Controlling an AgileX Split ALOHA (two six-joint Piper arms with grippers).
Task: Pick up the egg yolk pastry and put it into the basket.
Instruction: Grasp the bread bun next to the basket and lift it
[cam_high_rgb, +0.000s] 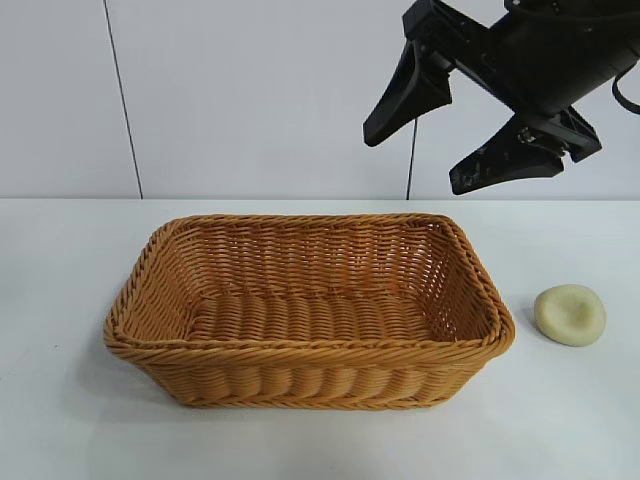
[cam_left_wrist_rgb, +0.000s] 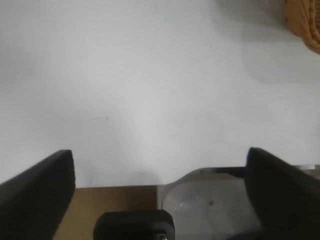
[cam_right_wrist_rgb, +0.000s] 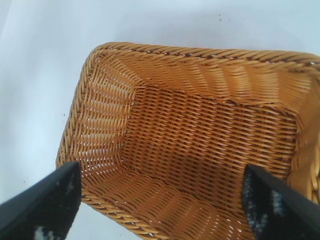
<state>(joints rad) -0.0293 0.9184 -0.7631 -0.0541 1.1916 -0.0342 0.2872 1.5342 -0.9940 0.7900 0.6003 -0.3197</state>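
Hanging high over the basket's far right corner, the right gripper has jaws spread wide, nothing between them. Right wrist view confirms: both fingers at the frame edges, basket interior straight below, no load inside it.

Left gripper shows only in its own wrist view, jaws also wide and empty, over bare surface with a corner of the basket at the far edge. Moving, from the look of it; not in the exterior view.

Pastry sits on the surface just beside the basket's right wall, outside it, apart from the rim, untouched. Dent faces up. Not visible in either wrist view.

Judgement: grasp not started; right arm is the closer one and needs to shift right and toward the camera, then descend.

Risks from here:
- Right wrist view is aimed at the basket, not the pastry, so a descent from this pose lands in the basket or on the rim.
- Pastry is close to the wall; a wide-open finger could clip the wicker on the way down and nudge the basket.
- Pastry is low, rounded, smooth: a high pinch could squirt it out; it looks soft, so a hard squeeze may crush it.
- A release too near the rim could drop it outside.
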